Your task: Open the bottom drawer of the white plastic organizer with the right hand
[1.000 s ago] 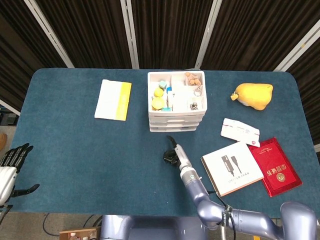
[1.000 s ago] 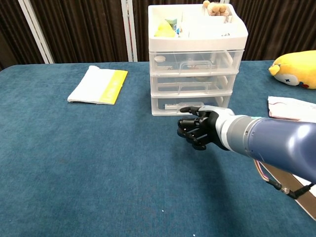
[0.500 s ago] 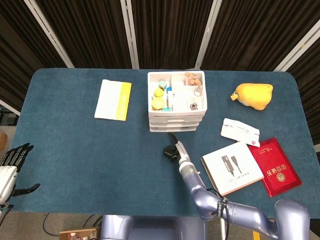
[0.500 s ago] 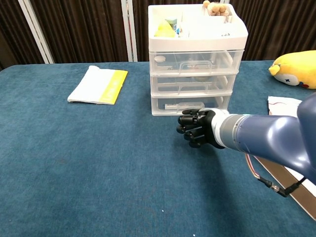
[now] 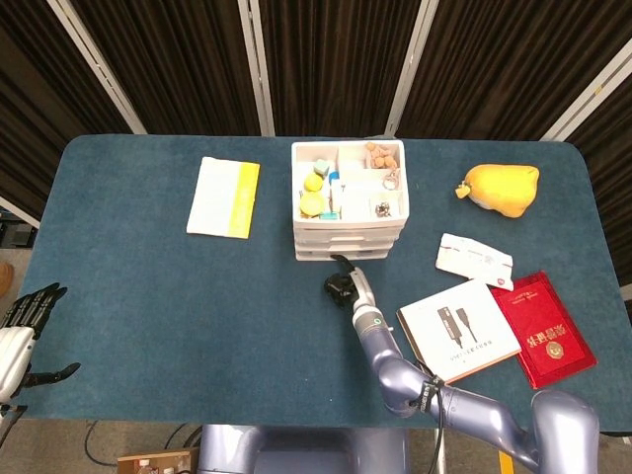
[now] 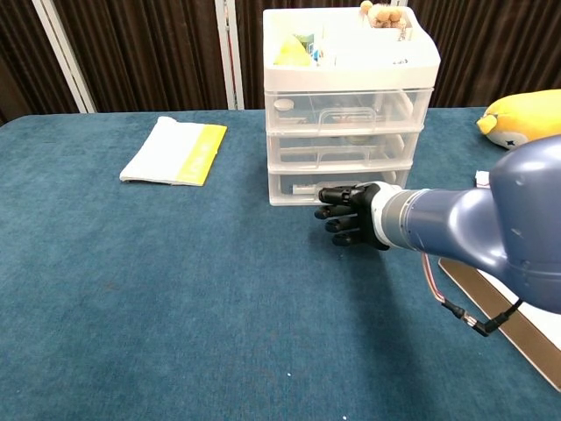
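**Right hand at the bottom drawer, no hold seen yet**

The white organizer (image 6: pixel 347 105) stood mid-table toward the back edge, w/ an open top tray of small bits and clear drawers stacked below. The bottom drawer (image 6: pixel 337 186) sat at table level, front flush w/ the frame, so apparently not opened yet.

The right hand (image 6: pixel 348 213) was just in front of that drawer, fingers curled in; chest view showed nothing in them. Whether a fingertip touched the drawer front couldn't be told. The left hand (image 5: pixel 25 326) rested off the table's near left corner, fingers apart, holding nothing.

Handling, as a guess: thin clear plastic, stiff but light. The whole unit probably weighs little, so a hard or off-centre tug could drag or tip it rather than slide the drawer. Best hold looked like the moulded pull at the middle of the drawer front: hook fingers under it, pull straight toward the robot and level. The plastic is likely slick, so a hook should beat a pinch.

Writing: the white booklet (image 5: pixel 458 332) showed a black product drawing, text too small to read. The red booklet (image 5: pixel 543 329) carried gold characters, not legible. The white card (image 5: pixel 475 261) had a red mark and fine print, unreadable. The white-and-yellow pad (image 5: pixel 224 197) and the yellow plush toy (image 5: pixel 502 189) showed no readable label.
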You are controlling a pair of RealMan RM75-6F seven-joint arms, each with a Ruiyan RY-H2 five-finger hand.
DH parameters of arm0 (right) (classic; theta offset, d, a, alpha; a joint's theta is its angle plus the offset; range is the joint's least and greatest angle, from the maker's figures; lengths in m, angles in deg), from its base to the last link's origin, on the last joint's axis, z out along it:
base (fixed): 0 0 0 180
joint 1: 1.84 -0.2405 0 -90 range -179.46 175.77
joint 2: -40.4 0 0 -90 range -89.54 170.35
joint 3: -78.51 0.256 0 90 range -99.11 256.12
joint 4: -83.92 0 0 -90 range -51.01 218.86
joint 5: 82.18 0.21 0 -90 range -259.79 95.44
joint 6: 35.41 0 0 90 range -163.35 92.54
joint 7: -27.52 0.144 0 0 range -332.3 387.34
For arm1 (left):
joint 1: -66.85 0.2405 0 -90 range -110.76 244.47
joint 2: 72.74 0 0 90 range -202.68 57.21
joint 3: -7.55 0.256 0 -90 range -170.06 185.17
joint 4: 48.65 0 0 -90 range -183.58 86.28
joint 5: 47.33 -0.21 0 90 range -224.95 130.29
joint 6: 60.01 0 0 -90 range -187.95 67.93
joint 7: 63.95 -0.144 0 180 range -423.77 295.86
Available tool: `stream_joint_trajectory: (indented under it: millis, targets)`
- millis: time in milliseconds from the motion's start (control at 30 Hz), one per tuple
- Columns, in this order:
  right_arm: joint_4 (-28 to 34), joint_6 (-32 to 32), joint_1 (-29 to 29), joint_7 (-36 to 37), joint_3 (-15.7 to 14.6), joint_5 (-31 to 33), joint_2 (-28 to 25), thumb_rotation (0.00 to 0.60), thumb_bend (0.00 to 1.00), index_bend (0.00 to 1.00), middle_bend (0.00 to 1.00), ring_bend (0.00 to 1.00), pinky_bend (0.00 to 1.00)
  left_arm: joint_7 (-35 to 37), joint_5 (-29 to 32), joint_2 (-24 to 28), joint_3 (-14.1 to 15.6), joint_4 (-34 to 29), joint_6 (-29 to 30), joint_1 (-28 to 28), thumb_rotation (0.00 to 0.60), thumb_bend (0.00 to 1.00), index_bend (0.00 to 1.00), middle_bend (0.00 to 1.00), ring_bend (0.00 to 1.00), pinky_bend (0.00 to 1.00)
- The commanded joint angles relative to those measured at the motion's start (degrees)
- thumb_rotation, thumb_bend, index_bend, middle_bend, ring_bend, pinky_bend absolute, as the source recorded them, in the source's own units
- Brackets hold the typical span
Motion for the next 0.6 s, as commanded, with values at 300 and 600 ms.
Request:
stream_joint_trajectory:
  millis: [300,600]
  targets:
    - [-2.32,-5.07,-0.48,3.69,3.11,6.87,0.39,0.6,0.93,0.17,0.82,0.85,0.91,0.41,0.13,0.23,0.08,-0.21,-0.36,-0.12,0.6,0.01,0.0,0.0,0.0,0.0]
    - [-2.98,-7.75,-1.49,5.28,4.18,9.79,-0.4,0.6,0.95,0.2,0.82,0.85,0.91,0.87,0.27,0.49,0.22,-0.47,-0.81,-0.23,0.6,0.01,0.0,0.0,0.0,0.0]
